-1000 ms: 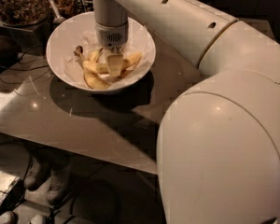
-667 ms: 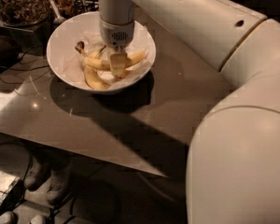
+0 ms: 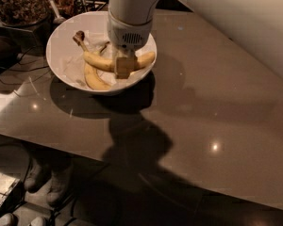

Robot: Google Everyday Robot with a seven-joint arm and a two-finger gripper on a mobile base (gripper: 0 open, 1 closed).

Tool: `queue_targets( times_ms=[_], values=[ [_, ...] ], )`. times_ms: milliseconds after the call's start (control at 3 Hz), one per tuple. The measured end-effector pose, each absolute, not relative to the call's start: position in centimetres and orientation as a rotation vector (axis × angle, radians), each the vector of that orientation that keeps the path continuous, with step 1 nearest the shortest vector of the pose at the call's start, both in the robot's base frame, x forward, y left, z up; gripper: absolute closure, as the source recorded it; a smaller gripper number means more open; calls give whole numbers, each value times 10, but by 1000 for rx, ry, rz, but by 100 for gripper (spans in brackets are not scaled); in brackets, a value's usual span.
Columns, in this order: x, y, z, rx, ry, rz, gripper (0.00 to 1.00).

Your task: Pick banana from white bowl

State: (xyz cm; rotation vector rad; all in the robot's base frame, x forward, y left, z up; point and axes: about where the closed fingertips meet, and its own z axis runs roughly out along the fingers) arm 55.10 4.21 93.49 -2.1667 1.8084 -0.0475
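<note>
Camera view: the gripper (image 3: 124, 66) stands tilted over the white bowl (image 3: 56, 67) at the table's (image 3: 217, 102) far left. It is pinching the banana (image 3: 98, 61) at mid-length, presumably for a balanced lift. The banana hangs crosswise at about the bowl's rim: long, yellow, gently curved, dark shrivelled stem far-left. A shorter banana (image 3: 95, 80) lies just nearer.

Scene dim and warm-toned. We note light from above: the white bowl (image 3: 61, 45) is the brightest patch and throws a dark shadow onto the table (image 3: 217, 88) toward us. Small glints dot the glossy tabletop. The gripper (image 3: 125, 66), raised to about the bowl's rim with the banana (image 3: 96, 61), shades it. Floor nearly black; picture soft, grainy.
</note>
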Motion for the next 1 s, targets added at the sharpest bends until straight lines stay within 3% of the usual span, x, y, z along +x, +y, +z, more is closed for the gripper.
queue_targets(
  times_ms=[1000],
  values=[
    [435, -9, 973, -1916, 2007, -95, 100]
  ],
)
